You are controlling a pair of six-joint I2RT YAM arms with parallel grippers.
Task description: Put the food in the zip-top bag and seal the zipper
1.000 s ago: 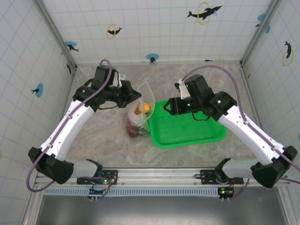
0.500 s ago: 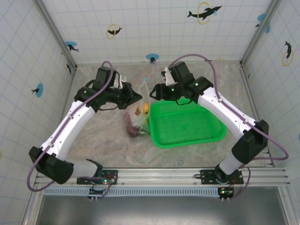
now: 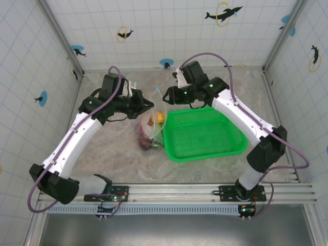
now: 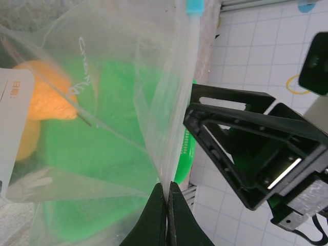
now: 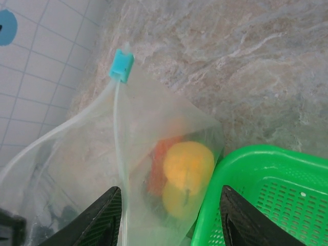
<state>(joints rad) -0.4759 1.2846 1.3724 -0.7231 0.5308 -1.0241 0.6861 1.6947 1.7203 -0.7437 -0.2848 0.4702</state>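
1. Now the left end effector is clamped together on the zip-top bag at its rim, holding the mouth up and taut for closing.
2. The bag stands in the middle of the surface, touching the left edge of the green basket, with the food inside.
3. The right end effector has its fingers apart, gripping nothing. It hovers over the zipper near the blue slider, likely lining up to seal.

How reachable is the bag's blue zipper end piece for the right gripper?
Probably yes. The right gripper hangs open just short of the blue end piece, with nothing between them; the left gripper pinches the zip-top bag at its rim. The green basket sits beside, not in the way.
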